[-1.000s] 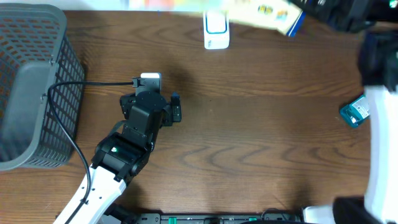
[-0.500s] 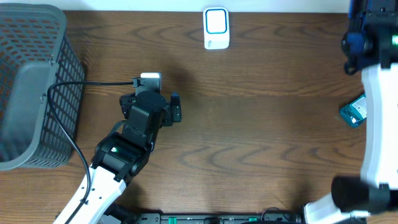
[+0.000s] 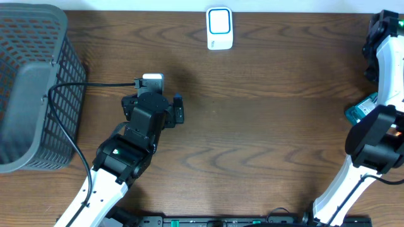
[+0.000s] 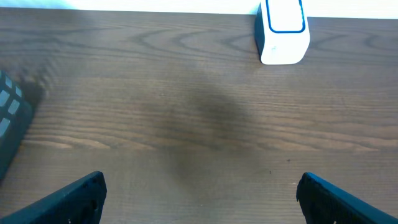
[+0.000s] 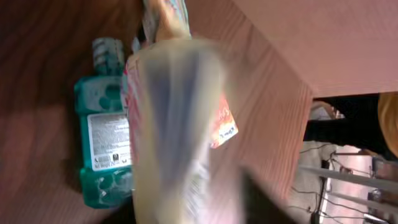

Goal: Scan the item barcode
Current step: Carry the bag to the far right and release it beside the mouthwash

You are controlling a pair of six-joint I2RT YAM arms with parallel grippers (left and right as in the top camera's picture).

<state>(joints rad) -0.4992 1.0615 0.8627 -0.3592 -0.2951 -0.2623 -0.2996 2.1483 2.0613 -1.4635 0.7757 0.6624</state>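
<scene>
Hovering over bench (image 4: 186, 124), left gripper (image 4: 199, 202) was seen released, fingers (image 4: 74, 199) wide. Right gripper (image 3: 379, 28) state could not be told; blurred packet (image 5: 168, 124) was seen near teal bottle (image 5: 102, 149).

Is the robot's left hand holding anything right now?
No, the left hand is wide open, and only the wooden table shows between its two fingers.

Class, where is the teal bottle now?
Overhead, the teal bottle lies at the table's right edge, partly hidden by the right arm.
</scene>
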